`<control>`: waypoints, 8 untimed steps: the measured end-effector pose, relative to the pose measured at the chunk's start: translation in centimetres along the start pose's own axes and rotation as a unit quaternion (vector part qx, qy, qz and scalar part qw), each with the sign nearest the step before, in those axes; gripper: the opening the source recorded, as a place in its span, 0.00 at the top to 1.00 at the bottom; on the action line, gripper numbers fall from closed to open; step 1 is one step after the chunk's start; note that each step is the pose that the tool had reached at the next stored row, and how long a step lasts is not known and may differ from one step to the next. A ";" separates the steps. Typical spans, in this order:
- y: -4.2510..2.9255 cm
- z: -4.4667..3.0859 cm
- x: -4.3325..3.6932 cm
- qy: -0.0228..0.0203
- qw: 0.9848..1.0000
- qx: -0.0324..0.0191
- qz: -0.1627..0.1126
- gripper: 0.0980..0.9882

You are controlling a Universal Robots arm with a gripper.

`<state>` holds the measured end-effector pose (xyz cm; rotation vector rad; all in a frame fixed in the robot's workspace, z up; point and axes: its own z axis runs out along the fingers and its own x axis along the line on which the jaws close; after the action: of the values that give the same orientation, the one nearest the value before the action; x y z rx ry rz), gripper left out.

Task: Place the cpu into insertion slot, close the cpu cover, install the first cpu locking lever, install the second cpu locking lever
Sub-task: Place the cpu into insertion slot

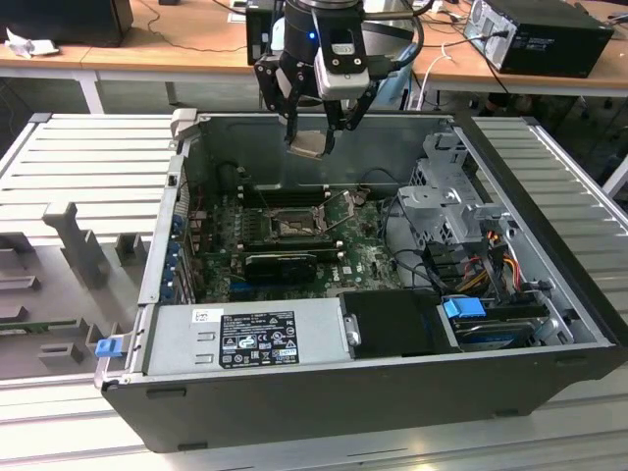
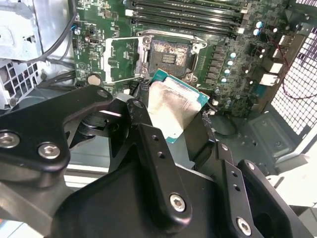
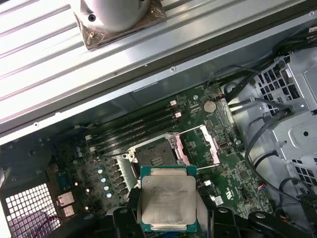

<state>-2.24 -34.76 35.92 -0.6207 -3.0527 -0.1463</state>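
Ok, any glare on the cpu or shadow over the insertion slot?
Second wrist view: pale glare washes part of the cpu face; the insertion slot is evenly lit. First wrist view: the cpu face is evenly lit, the slot dimmer.

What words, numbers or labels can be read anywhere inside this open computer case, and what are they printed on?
Black-and-white label on the silver metal power supply box: too small to read.
Small white sticker beside it: too small to read.
Faint engraving on the pale beige-grey square cpu: blurred, unreadable.
Green motherboard markings: too small to read.
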 end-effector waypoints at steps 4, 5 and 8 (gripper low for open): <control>0.00 0.00 0.00 -0.002 1.000 -0.001 0.018 0.52; 0.00 0.01 0.00 -0.002 1.000 -0.001 0.022 0.52; 0.00 0.01 0.00 -0.003 0.999 -0.001 0.032 0.52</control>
<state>-2.25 -34.76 35.92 -0.7200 -3.0339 -0.1476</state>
